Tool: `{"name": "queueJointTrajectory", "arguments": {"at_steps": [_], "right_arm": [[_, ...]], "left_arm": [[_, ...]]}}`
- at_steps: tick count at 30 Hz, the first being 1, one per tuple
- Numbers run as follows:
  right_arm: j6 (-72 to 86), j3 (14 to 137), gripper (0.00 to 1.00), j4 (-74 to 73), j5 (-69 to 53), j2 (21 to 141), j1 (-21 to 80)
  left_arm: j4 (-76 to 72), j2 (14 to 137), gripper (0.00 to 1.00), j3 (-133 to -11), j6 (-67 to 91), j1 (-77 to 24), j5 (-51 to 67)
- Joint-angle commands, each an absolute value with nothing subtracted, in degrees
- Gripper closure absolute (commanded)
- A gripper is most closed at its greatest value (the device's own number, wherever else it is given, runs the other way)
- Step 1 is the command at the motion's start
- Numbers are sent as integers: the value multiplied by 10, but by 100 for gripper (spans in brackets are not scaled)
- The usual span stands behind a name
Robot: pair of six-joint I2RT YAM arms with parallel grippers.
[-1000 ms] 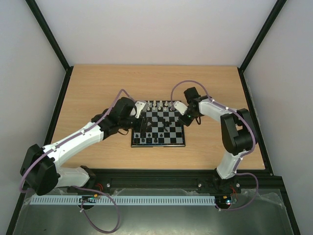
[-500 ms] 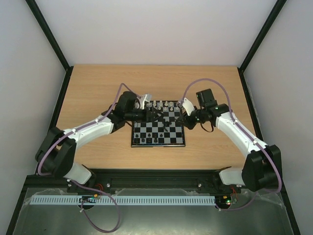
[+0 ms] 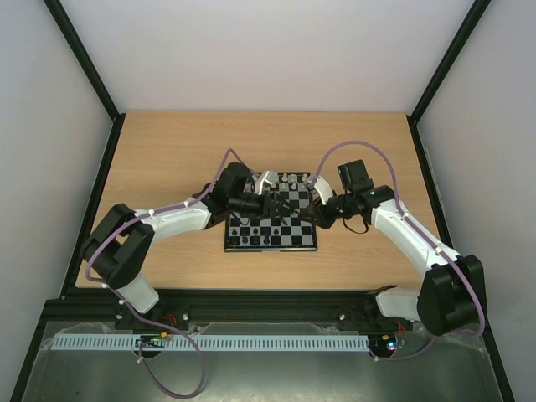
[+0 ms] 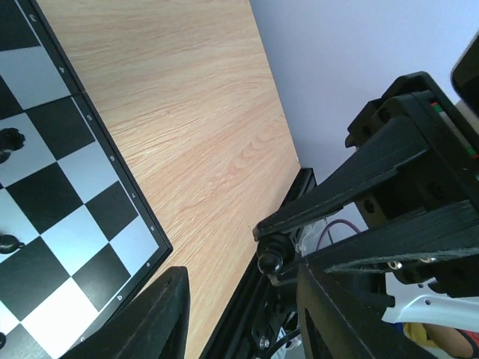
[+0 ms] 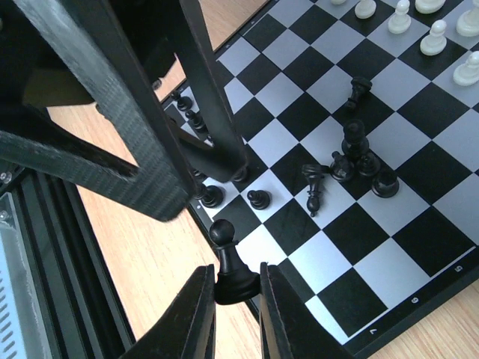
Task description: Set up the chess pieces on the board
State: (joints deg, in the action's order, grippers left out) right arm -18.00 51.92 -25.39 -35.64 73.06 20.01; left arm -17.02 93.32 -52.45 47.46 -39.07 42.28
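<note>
Wooden counter, with the board at its centre and its far squares partly covered from above. The left hand hangs over the far left squares, fingers apart. The right hand, at the board's right edge, is clamped on a black pawn. Black pieces cluster mid-board, one lying flat.

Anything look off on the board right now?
Yes. A black piece lies toppled in the middle of the board, next to a cluster of black pieces crowded on neighbouring squares rather than lined up in a row. The right pincer grips a black pawn at the board's edge.
</note>
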Motion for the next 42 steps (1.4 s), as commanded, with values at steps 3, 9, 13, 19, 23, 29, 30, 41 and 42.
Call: {"name": "queueJointTrajectory", "arguments": {"at_steps": [3,9,13,19,23,29,30,41,42], "right_arm": [[-174,497,87,-251,-381,708,204],[-174,492,87,-248,-375,702,203],[-173,490,87,-244,-372,700,203],[-172,490,87,-240,-372,703,203],[-172,490,87,-240,-370,704,204],[-172,487,84,-241,-363,699,203],[-172,489,80,-244,-360,698,204],[-115,522,59,-274,-442,685,75],[-104,519,59,-267,-440,689,63]], "left_arm": [[-196,961,60,-556,483,-404,450],[-205,976,68,-567,488,-412,462],[-205,978,73,-567,490,-416,466],[-202,980,77,-569,490,-420,470],[-200,982,83,-573,490,-424,473],[-195,981,91,-578,484,-427,473],[-188,980,91,-581,478,-427,470],[79,949,92,-663,265,-437,312],[100,948,92,-669,246,-443,289]]}}
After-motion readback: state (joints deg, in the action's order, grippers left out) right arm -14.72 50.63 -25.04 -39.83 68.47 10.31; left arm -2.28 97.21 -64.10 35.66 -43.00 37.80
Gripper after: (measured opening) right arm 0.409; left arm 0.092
